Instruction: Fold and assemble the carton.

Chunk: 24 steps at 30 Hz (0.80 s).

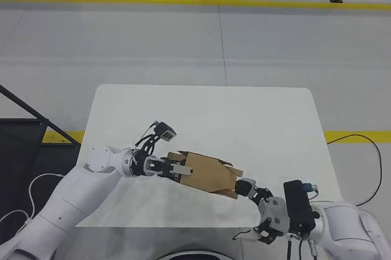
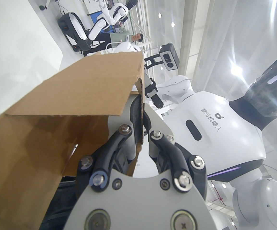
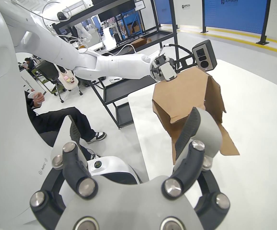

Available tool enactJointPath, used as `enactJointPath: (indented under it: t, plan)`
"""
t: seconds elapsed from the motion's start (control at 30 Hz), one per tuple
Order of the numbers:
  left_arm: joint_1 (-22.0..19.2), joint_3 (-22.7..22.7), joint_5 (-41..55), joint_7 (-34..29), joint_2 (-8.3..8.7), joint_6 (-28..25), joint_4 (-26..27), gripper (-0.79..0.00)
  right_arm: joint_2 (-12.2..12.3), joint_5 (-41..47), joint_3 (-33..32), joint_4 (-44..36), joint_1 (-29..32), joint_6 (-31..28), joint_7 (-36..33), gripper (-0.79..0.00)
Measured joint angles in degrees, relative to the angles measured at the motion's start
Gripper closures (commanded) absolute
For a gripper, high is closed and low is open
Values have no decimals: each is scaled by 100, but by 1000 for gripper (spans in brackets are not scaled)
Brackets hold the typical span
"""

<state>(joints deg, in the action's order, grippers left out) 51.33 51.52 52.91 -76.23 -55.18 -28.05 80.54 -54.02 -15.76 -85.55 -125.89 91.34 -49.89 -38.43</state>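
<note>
A brown cardboard carton (image 1: 207, 171), partly opened out, hangs from my left gripper above the front part of the white table (image 1: 247, 117). My left gripper (image 1: 176, 169) is at the carton's left end. In the left wrist view this gripper (image 2: 142, 120) is shut on the edge of a carton (image 2: 64, 101) flap. My right gripper (image 1: 245, 188) is at the carton's right end, by a loose flap. In the right wrist view it (image 3: 133, 118) stands open, with one finger (image 3: 197, 125) close against the carton (image 3: 184, 92) and its hanging flaps. My left gripper (image 3: 165, 71) shows at the carton's far end.
The table's front edge runs just below the carton. A black stand (image 1: 20, 104) leans at the table's left, and a cable (image 1: 367, 162) hangs off its right side. A black shelf rack (image 3: 133, 56) stands beyond the table.
</note>
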Motion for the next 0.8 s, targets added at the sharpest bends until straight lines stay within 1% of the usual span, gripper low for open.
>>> enactJointPath:
  t: [0.13,0.2,0.33,0.67,0.8]
  plan:
    - [38,60,-51,-14,-23,14,4,0,40,346,170,24,-181,-55,-280,-785]
    - [55,87,-79,-22,-36,22,0,0,58,428,190,46,-264,41,-384,-785]
    - [88,143,-96,-40,-60,40,-2,0,77,508,142,81,-305,199,-369,-785]
    - [180,244,-224,-106,-120,105,45,0,122,519,158,-60,-332,139,-391,-785]
    - [189,249,-261,-132,-152,132,34,0,134,440,197,-184,-413,234,-431,-785]
